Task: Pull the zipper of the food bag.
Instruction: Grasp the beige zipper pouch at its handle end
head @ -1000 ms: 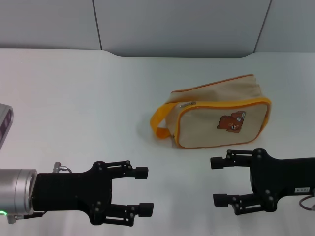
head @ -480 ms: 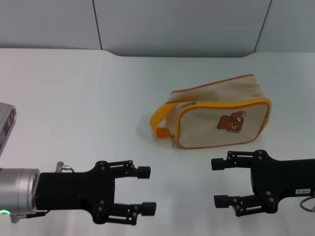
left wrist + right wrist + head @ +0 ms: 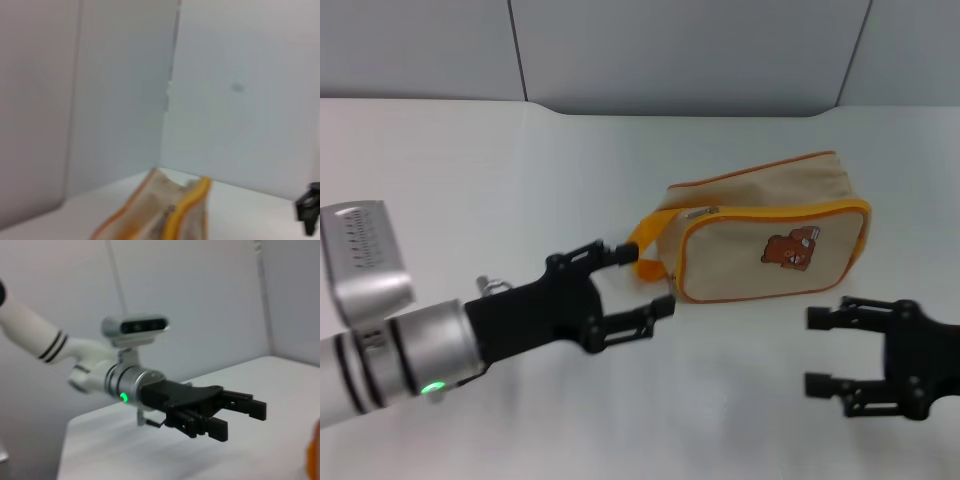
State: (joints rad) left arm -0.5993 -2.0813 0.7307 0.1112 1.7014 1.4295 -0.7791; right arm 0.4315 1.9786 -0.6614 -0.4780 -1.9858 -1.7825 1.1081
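Observation:
The food bag point(image 3: 770, 235) is a boxy beige pouch with orange-yellow piping and a brown bear picture, lying on the white table point(image 3: 470, 180) right of centre. Its orange loop handle point(image 3: 648, 245) is at its left end. The zipper pull point(image 3: 698, 212) is a small silver tab on the top seam near the handle. My left gripper point(image 3: 638, 277) is open, its fingertips on either side of the handle end. The bag also shows in the left wrist view point(image 3: 165, 215). My right gripper point(image 3: 817, 350) is open, in front of the bag's right part, apart from it.
A grey wall point(image 3: 670, 50) runs behind the table's far edge. The right wrist view shows my left arm and open gripper point(image 3: 240, 417) over the white table.
My left gripper has moved up and to the right, from the near left of the table to the bag's handle. My right gripper has drifted right, away from the bag.

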